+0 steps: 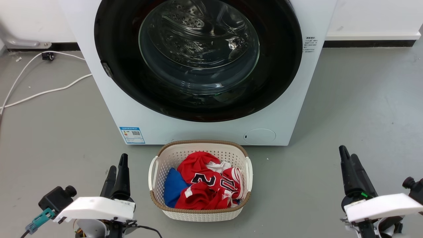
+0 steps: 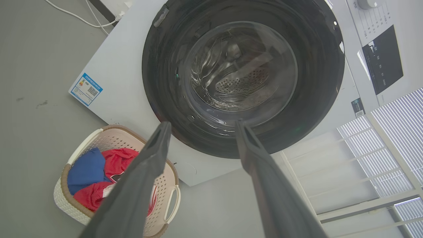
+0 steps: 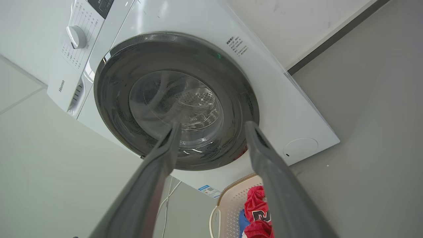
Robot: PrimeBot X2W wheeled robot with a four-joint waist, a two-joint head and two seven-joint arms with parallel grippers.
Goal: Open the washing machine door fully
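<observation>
Grey smooth floor point(image 1: 363, 99) carries a boxy white washer point(image 1: 277, 122), its glossy round door point(image 1: 119, 66) closed; left end effector point(image 1: 118, 162) and right end effector point(image 1: 347, 151) hang spread, empty.

washing machine point(image 1: 205, 129) at back, door point(image 1: 198, 59) flush in its front. basket point(image 1: 201, 142) on floor point(image 1: 347, 99) just before it, clothes point(image 1: 205, 188) inside. left pincer point(image 1: 118, 162) left of basket, right pincer point(image 1: 347, 152) well right. cable point(image 1: 49, 91) on floor left of machine.

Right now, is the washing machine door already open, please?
No, the washing machine door sits closed, flush against the washing machine.
</observation>
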